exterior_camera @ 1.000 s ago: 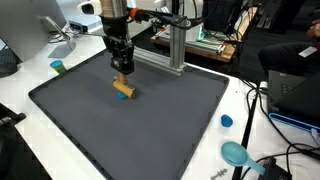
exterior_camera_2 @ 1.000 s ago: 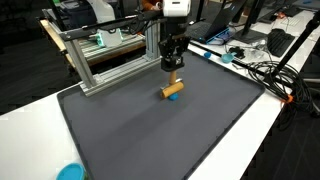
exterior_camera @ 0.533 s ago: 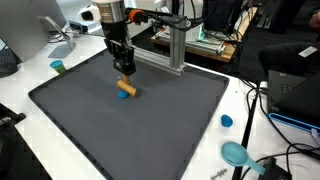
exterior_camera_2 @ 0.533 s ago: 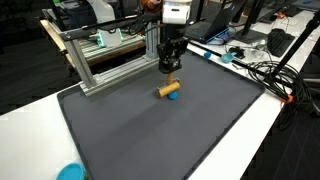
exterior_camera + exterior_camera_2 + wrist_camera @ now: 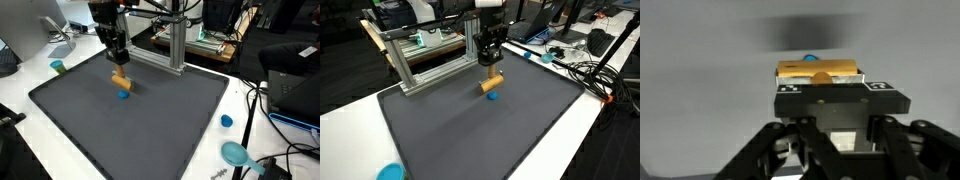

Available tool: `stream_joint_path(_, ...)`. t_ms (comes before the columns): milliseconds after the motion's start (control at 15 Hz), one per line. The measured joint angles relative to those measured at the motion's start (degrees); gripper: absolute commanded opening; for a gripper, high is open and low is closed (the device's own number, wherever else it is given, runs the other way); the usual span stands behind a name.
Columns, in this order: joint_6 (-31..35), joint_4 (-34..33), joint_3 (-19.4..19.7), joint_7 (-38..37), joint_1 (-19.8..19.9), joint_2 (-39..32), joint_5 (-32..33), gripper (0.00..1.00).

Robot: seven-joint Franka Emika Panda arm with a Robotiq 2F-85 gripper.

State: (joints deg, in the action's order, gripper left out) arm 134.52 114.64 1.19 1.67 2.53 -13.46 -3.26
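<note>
My gripper (image 5: 118,70) is shut on a short orange-brown wooden cylinder with a handle (image 5: 120,81) and holds it a little above the dark grey mat (image 5: 160,130). It hangs the same way in the exterior view from the opposite side, gripper (image 5: 490,68) over cylinder (image 5: 492,83). A small blue piece (image 5: 124,95) lies on the mat right under the cylinder in both exterior views (image 5: 492,96). In the wrist view the cylinder (image 5: 818,72) lies crosswise beyond the fingertips, with the blue piece (image 5: 810,58) just beyond it.
An aluminium frame (image 5: 175,45) stands at the mat's far edge. A small teal cup (image 5: 58,67), a blue cap (image 5: 227,121) and a teal dish (image 5: 236,153) lie on the white table (image 5: 30,75) around the mat. Cables (image 5: 262,110) run along one side.
The gripper has risen with the wooden cylinder, lifting it off the mat. The small blue piece has stayed on the mat where the cylinder lay.
</note>
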Motion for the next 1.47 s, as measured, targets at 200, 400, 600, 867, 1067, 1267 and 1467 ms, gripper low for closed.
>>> stream_joint_path(200,-0.31,-0.02,-0.01,0.75,0.27,0.97,-0.74,0.23)
stream_joint_path(400,-0.25,0.02,-0.09,0.50,0.16,-0.07,-0.74,0.23)
stream_joint_path(600,1.02,0.07,-0.23,-0.14,-0.04,-1.71,-0.74,0.23)
stream_joint_path(867,4.04,0.16,-0.35,-0.93,-0.42,-3.51,-0.72,0.23)
stream_joint_path(1067,5.33,0.23,-0.34,-2.15,-0.64,-3.91,-0.40,0.23)
stream_joint_path(1267,5.39,0.23,-0.22,-4.16,-1.04,-4.09,0.75,0.23)
stream_joint_path(1467,5.28,0.24,-0.21,-4.50,-1.18,-4.13,0.91,0.23)
